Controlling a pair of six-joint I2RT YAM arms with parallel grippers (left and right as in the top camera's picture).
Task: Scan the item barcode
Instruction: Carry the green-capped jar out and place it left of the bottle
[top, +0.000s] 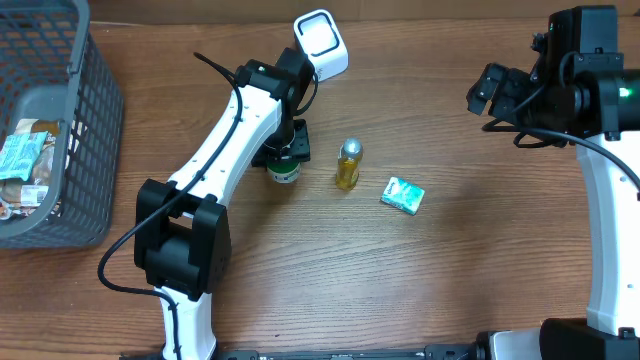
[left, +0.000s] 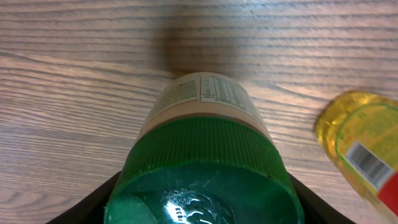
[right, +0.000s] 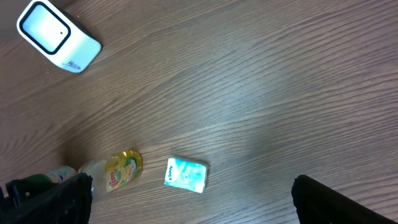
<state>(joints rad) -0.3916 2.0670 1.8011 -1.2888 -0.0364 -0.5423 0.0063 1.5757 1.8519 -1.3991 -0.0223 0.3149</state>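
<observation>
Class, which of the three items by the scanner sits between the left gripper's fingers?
The green-lidded jar, clamped in the left gripper; the yellow bottle and teal packet sit untouched to its right.

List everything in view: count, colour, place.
scanner: 1, white, far centre of table
jar: 1, green lid, pale label, table centre
bottle: 1, yellow, right of jar
packet: 1, teal and white, right of bottle
basket: 1, grey, table's left edge
wrapped goods: several, mixed colours, inside basket
table: 1, brown wood
left gripper: 1, black, closed on jar
right gripper: 1, black, open, empty, far right
</observation>
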